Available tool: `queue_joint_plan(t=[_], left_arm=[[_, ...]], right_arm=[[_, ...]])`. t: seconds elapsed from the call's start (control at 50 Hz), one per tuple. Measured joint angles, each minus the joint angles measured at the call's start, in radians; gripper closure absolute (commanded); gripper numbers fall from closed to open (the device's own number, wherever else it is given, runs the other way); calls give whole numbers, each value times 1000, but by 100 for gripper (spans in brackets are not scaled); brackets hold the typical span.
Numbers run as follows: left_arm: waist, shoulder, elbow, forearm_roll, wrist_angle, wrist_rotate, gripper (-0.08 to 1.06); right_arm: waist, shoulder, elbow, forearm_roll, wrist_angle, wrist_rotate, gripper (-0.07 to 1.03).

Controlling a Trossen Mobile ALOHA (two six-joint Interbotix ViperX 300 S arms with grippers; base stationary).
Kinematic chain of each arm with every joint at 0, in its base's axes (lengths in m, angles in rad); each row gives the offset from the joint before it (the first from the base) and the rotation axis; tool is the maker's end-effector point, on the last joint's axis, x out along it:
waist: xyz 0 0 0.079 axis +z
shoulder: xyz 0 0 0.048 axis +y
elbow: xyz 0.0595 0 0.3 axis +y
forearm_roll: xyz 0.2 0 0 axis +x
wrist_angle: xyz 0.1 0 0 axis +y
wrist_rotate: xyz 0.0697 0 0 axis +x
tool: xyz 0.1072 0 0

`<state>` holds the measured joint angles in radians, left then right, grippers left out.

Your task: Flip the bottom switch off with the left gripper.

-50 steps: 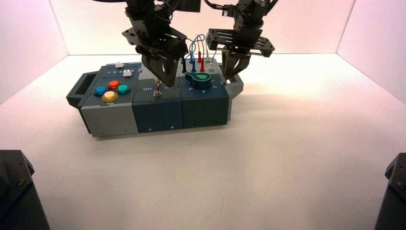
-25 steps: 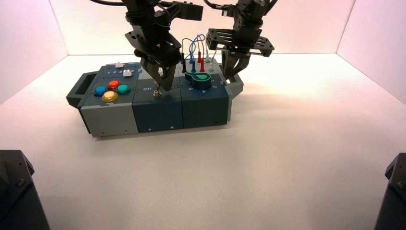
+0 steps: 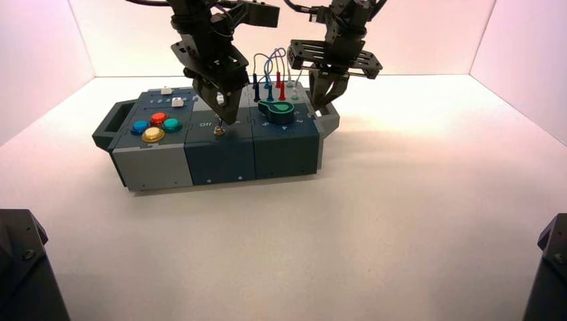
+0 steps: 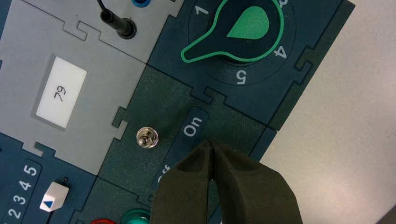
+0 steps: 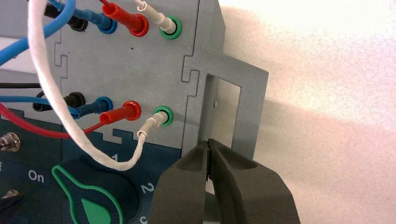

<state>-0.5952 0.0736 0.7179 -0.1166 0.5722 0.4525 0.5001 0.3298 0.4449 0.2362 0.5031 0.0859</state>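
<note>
The bottom switch (image 3: 218, 130) is a small metal toggle on the box's dark middle panel, in front of the "Off" lettering. My left gripper (image 3: 225, 119) hangs just above it and slightly to its right, fingers shut with nothing between them. In the left wrist view the left gripper (image 4: 211, 142) points at the "On" label (image 4: 193, 127) and covers the bottom switch. The other toggle (image 4: 147, 137) shows beside the label. The right wrist view catches the bottom switch (image 5: 12, 192) at its edge.
My right gripper (image 5: 208, 142) is shut over the box's right handle (image 5: 224, 107), away from the switches. A green knob (image 3: 277, 109) and plugged wires (image 3: 271, 67) sit right of the switches. Coloured buttons (image 3: 156, 125) lie to the left, and a small display (image 4: 61, 92) behind.
The left gripper has risen a little and drawn slightly back and left above the bottom switch. The right arm has not moved.
</note>
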Motion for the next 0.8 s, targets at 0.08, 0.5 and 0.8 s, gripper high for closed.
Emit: queue_joint_plan(t=[0.08,0.5,0.8], left_arm=[[2,-2,3,2,0,-2,101],[3,-9,8,0,5,-5,101],[6,-21,17,-5,5,-5,101]], right_arm=[[0,0,-2,-2,-2,0,98],[0,2,-3,0,0,-2,98],[0,6,-6,-2,-2,-2,98]])
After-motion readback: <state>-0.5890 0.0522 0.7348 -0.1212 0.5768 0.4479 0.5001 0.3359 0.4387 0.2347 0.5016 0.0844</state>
